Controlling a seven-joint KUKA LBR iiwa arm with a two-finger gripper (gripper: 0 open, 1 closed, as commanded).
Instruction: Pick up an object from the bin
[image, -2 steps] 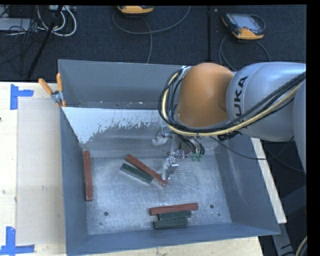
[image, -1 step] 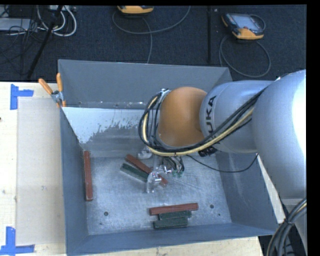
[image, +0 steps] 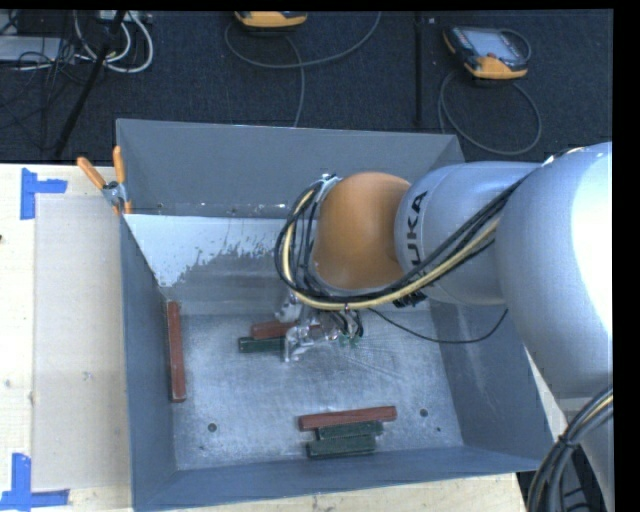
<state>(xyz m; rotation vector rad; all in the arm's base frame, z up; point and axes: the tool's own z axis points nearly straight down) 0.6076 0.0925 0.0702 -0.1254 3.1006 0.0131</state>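
The things nearest the jaws are two short flat bars on the bin floor: a dark green bar (image: 262, 345) and, touching it on the side nearer the back wall, a reddish-brown bar (image: 270, 330). Both lie flat, and their near ends reach right up to the jaws, on the side away from the arm. The jaws are down at floor level at that end. Whether they are released or clenched cannot be told, as the orange wrist cover (image: 355, 230) and looped cables (image: 300, 255) crowd above them, and no bar shows between them.

My judgement is that the step in hand is the approach to a grasp, with nothing lifted yet. The next move calls for closing across a bar's narrow width and then rising straight up. The pair touch, so one may drag the other.

The bars look rigid, straight-edged and matte, like painted wood or plastic. Farther from the jaws on the same side, a long reddish-brown strip (image: 176, 350) lies along the wall. Toward the front wall there is a small stack (image: 345, 432) of one reddish-brown and two dark green bars. The bin (image: 280, 165) is grey metal, and its floor is scuffed and speckled.
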